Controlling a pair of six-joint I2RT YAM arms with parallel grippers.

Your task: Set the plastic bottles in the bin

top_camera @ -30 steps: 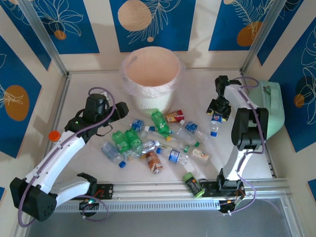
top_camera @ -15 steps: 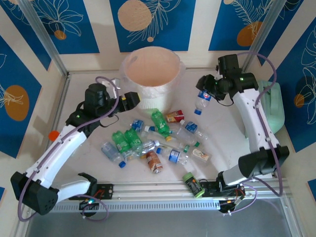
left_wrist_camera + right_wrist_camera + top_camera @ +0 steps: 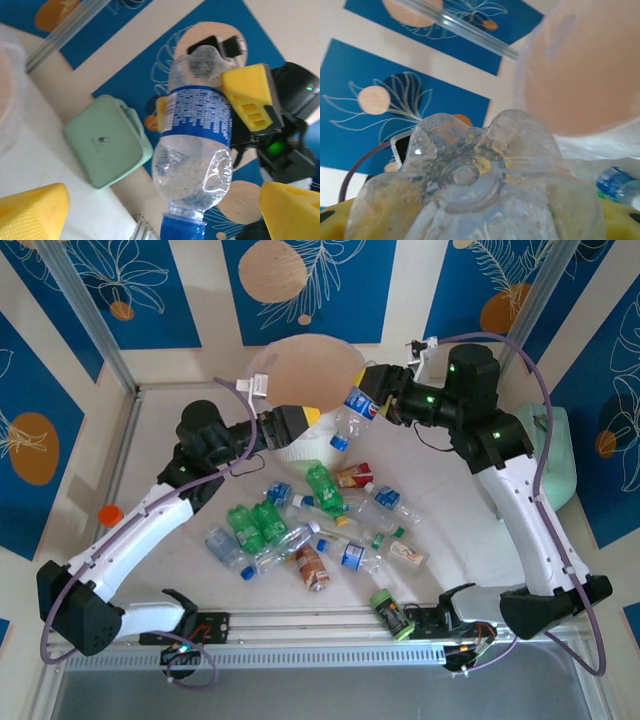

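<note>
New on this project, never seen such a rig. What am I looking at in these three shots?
Two robot arms are bolted to a table. The wide shot comes from a fixed camera overhead, and the other two come from a camera on each wrist. Loose plastic bottles lie on the table, with a white lined bin at the back and a green case on the right. The right gripper clamps a clear blue-labelled bottle by the bin's rim. The left gripper is open and holds nothing; its camera faces that bottle.
</note>
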